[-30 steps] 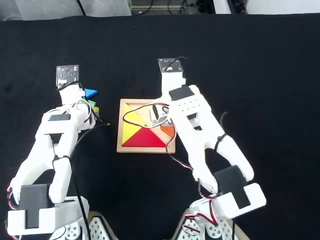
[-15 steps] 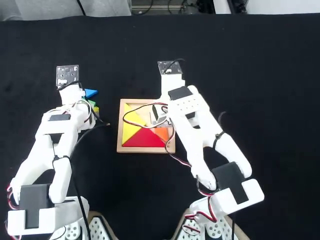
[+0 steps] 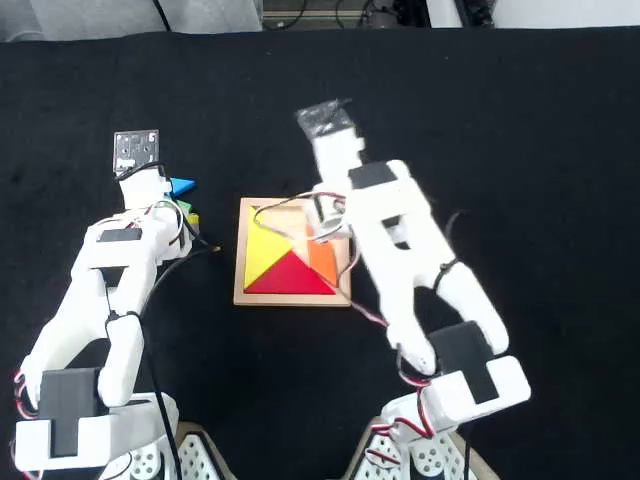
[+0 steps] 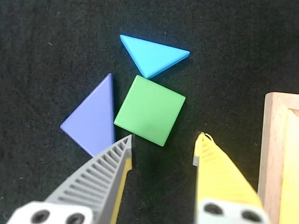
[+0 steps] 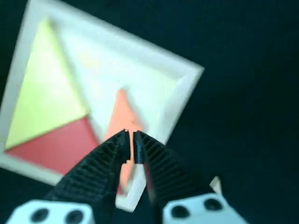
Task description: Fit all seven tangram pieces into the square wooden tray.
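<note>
The square wooden tray (image 3: 241,255) holds a yellow triangle (image 3: 262,246), a red triangle (image 3: 288,276) and an orange piece (image 3: 322,262). My right gripper (image 5: 130,135) is shut with nothing in it and hovers above the orange piece (image 5: 120,122) in the tray (image 5: 187,88). A light blue triangle (image 4: 152,56), a green square (image 4: 149,109) and a purple triangle (image 4: 93,119) lie on the black cloth left of the tray. My left gripper (image 4: 163,144) is open just short of the green square, one finger close to the purple triangle.
The tray's rim (image 4: 275,154) lies close beside the left gripper's yellow finger (image 4: 210,163). Black cloth covers the table. A white surface runs along the table's far edge (image 3: 100,18).
The right arm has lifted and shifted only slightly, and its gripper is still over the tray, above the orange piece. The left arm has stayed still.
</note>
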Controlling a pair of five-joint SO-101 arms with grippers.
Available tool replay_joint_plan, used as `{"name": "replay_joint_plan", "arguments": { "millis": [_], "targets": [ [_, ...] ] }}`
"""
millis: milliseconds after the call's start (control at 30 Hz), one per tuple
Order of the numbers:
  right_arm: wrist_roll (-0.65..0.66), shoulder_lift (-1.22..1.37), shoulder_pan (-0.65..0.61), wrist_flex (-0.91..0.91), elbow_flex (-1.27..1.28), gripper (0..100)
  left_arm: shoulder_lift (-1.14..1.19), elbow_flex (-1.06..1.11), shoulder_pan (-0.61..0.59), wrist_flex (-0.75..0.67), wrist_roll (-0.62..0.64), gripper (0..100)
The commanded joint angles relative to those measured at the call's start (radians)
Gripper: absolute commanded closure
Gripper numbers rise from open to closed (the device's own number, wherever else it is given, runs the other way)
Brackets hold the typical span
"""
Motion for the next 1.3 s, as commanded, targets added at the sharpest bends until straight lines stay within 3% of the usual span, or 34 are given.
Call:
{"name": "replay_joint_plan", "arguments": {
  "millis": [0,233,500,967,1133,1267],
  "targets": [
    [0.023,0.004,0.014,-0.112,-0.010,98.8,-0.005,-0.015,0.008,-0.018,0.003,78],
    [0.077,0.134,-0.135,-0.199,-0.035,98.8,-0.005,-0.010,0.008,-0.018,0.002,78],
    [0.080,0.239,-0.078,-0.187,-0.082,98.8,-0.005,-0.008,0.008,-0.018,0.005,78],
    [0.084,0.127,-0.097,-0.066,-0.010,98.8,-0.005,-0.008,0.008,-0.018,0.006,78],
    [0.084,0.047,-0.066,-0.084,0.018,98.8,-0.005,-0.008,0.008,-0.018,0.006,78],
    [0.078,0.061,-0.034,-0.210,0.021,98.8,-0.005,-0.008,0.008,-0.018,0.006,78]
  ]
}}
